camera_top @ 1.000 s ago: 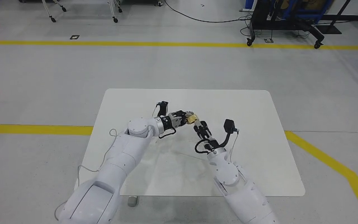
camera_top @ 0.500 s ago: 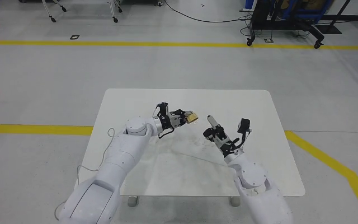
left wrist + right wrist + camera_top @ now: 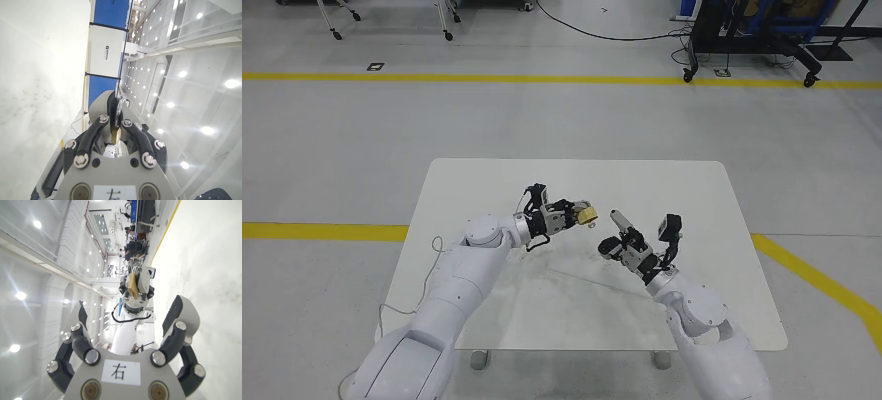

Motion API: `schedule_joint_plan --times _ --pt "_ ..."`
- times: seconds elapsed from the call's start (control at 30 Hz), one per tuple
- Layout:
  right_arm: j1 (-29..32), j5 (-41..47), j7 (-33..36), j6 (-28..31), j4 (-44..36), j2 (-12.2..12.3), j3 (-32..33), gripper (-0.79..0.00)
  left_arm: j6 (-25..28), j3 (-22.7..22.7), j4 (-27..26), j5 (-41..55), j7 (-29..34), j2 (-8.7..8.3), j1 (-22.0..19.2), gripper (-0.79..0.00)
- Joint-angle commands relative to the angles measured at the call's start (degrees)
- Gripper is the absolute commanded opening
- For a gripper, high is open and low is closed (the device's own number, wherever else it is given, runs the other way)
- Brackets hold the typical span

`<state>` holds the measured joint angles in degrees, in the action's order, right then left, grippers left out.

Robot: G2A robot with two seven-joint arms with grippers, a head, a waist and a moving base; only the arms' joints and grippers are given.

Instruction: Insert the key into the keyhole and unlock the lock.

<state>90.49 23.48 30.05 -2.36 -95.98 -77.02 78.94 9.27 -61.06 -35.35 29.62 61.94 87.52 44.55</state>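
Lock [image 3: 587,213]: small brass padlock, held above the middle of table [image 3: 682,190], clamped in left gripper [image 3: 579,212]. Keyhole face hard to make out, fingers cover part of body. In left wrist view, brass body sits near finger links, with silvery piece [image 3: 120,103] beyond it at pads: shackle or key, cannot tell. Right gripper [image 3: 614,232] at 4 o'clock of lock, apart from it, jaws spread wide, nothing between.
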Motion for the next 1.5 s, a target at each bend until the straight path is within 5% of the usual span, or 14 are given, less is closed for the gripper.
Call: schedule_joint_plan --times 0.0,0.13,0.37,0.73,0.8,0.9,1.47 --pt "-0.56 9.68 6.90 -3.70 0.96 0.31 1.16 -0.172 0.85 -0.14 -0.46 0.76 2.98 -0.09 0.25 -0.785" --pt "-1.36 12.60 13.83 -5.92 2.58 0.85 2.19 -0.394 1.35 -0.45 0.26 2.90 7.12 -0.11 0.29 -0.785" --pt "-1.24 11.79 15.16 -3.68 3.21 1.11 0.77 -0.579 2.24 -0.29 2.66 4.54 9.12 0.16 -0.43 -0.785" --pt "-3.05 9.52 10.99 -3.17 5.07 1.24 -1.64 -0.582 3.95 0.78 4.40 3.24 10.00 0.41 -1.50 -0.785" --pt "-3.13 9.52 10.85 -3.03 5.12 1.31 -1.72 -0.610 3.36 0.67 4.79 4.03 9.87 0.51 -1.59 -0.785" --pt "-3.21 9.50 9.95 -2.79 5.27 1.36 -1.96 -0.785 4.13 1.34 4.60 2.65 9.92 0.58 -1.98 -0.785" --pt "-4.80 26.78 3.82 -4.77 8.61 0.26 -3.40 -0.785 6.71 1.53 3.77 3.29 10.44 0.75 -1.62 -0.785"
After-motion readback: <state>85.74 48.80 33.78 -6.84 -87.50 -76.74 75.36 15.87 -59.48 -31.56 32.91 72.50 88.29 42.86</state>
